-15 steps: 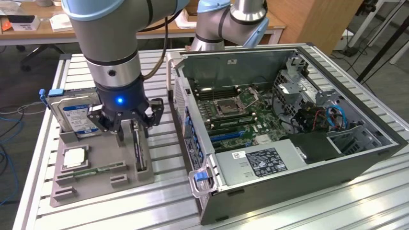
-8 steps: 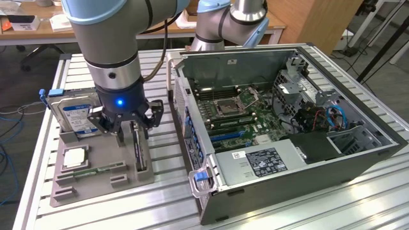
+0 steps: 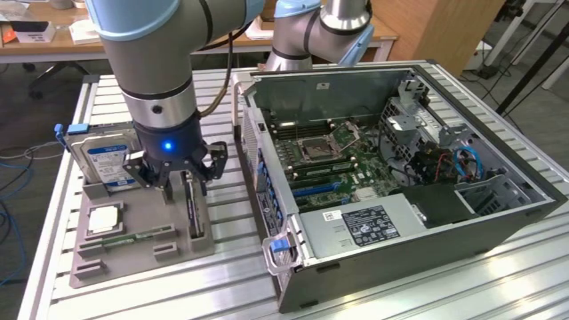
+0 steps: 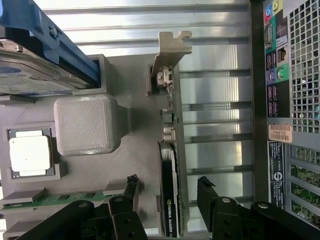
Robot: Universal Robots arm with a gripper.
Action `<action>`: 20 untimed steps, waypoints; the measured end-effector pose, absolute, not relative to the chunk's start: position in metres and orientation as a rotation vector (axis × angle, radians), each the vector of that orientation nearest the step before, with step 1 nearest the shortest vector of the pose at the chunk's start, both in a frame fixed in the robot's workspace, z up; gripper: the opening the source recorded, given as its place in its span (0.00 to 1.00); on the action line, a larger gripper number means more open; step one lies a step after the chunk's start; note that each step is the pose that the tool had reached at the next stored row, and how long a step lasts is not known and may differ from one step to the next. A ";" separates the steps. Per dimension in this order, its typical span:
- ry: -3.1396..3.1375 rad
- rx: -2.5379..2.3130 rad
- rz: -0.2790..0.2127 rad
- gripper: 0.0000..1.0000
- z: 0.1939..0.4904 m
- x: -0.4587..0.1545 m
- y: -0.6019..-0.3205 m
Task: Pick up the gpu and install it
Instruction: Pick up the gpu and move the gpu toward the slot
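Observation:
The gpu [image 3: 193,212] is a dark card standing on its edge in a slot of the grey holder tray [image 3: 133,257], left of the computer case in the exterior view. In the wrist view I look down on the gpu's top edge [image 4: 170,200], with its silver bracket [image 4: 169,52] at the far end. My gripper [image 3: 186,187] hangs just over the card, open. One fingertip [image 4: 132,182] is on each side of the card, and neither touches it. My gripper [image 4: 168,184] straddles the end of the card away from the bracket.
The open computer case [image 3: 498,220] lies on its side at the exterior view's right, motherboard [image 3: 329,160] exposed. The tray also holds a hard drive [image 3: 106,160], a processor chip [image 3: 105,220] and a memory stick [image 3: 138,235]. A raised grey block [image 4: 85,125] stands beside the card.

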State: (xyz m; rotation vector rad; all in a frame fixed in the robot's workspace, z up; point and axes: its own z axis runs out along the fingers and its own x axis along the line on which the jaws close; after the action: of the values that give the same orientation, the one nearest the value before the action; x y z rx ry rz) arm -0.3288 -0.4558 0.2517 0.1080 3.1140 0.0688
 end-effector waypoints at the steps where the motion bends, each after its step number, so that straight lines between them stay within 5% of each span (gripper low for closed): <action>1: 3.114 0.108 0.069 0.59 0.251 -0.329 -0.456; 20: 3.114 0.108 0.068 0.59 0.239 -0.329 -0.456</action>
State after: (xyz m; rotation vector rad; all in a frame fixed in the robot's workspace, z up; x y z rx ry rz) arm -0.3288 -0.4558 0.2393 0.1078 3.1142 0.0683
